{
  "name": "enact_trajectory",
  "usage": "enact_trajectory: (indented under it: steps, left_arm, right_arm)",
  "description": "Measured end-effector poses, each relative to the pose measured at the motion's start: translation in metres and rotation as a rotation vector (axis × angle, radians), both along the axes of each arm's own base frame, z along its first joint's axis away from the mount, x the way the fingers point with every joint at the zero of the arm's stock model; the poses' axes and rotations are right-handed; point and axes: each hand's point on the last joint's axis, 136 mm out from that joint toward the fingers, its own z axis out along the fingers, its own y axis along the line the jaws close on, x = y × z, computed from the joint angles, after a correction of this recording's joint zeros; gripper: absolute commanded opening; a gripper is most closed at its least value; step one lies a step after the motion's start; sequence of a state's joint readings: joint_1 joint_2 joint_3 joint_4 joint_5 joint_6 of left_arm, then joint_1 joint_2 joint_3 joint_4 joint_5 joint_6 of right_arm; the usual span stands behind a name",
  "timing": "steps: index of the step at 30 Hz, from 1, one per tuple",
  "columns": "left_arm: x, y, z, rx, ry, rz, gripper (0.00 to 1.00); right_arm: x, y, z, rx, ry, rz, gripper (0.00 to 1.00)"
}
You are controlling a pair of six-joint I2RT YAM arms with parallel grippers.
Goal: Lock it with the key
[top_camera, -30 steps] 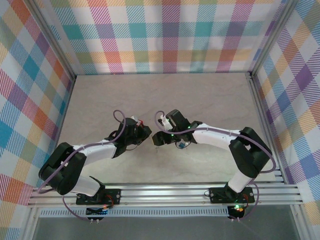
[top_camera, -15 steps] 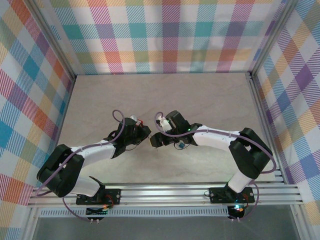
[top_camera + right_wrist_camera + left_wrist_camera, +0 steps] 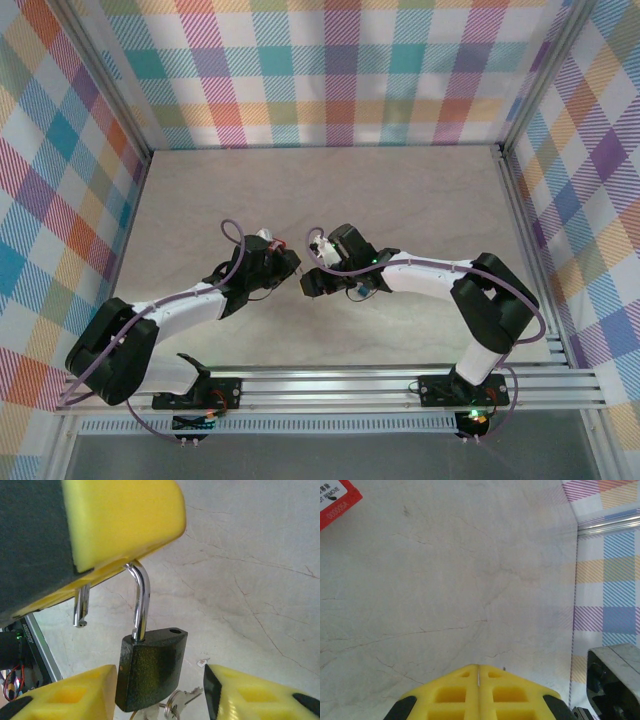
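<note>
A black padlock (image 3: pixel 150 667) hangs upright above the table with its silver shackle (image 3: pixel 141 600) swung open, one end free. My left gripper (image 3: pixel 289 264) is shut on the top of that shackle; its yellow finger (image 3: pixel 120 525) shows in the right wrist view. In the left wrist view a thin metal edge sits between the shut left gripper (image 3: pixel 478 668). My right gripper (image 3: pixel 160 680) is open around the padlock body, the left finger (image 3: pixel 75 695) almost touching and the right finger (image 3: pixel 250 695) apart. The key (image 3: pixel 192 696), silver on a ring, dangles under the padlock.
A red label (image 3: pixel 335 500) sits near the left wrist. A small blue object (image 3: pixel 360 291) is mounted on the right wrist. Checked walls with aluminium rails (image 3: pixel 607 525) enclose the marble-patterned table (image 3: pixel 330 200). The arms meet at the table's middle.
Both wrists have shifted slightly left, the right one also slightly toward the bases, still facing each other. The left arm's elbow has swung further left.
</note>
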State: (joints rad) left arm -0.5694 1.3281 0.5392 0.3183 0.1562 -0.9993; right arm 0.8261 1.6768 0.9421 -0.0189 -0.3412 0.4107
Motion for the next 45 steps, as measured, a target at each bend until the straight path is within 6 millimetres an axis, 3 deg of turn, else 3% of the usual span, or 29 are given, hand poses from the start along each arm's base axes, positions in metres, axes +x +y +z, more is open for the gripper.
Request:
enact_trajectory:
  steps: [14,41,45]
  left_arm:
    - [-0.004,-0.004,0.000,0.008,-0.002,-0.010,0.00]
    - [-0.014,0.003,0.021,0.049,-0.069,-0.034,0.00]
    - [-0.015,0.004,0.022,0.055,-0.072,-0.033,0.00]
  right_arm:
    - [0.000,0.003,0.002,0.010,-0.007,-0.001,0.36]
    - [-0.005,0.011,0.019,0.082,-0.019,0.025,0.21]
    - [-0.005,0.013,0.020,0.089,-0.020,0.029,0.14]
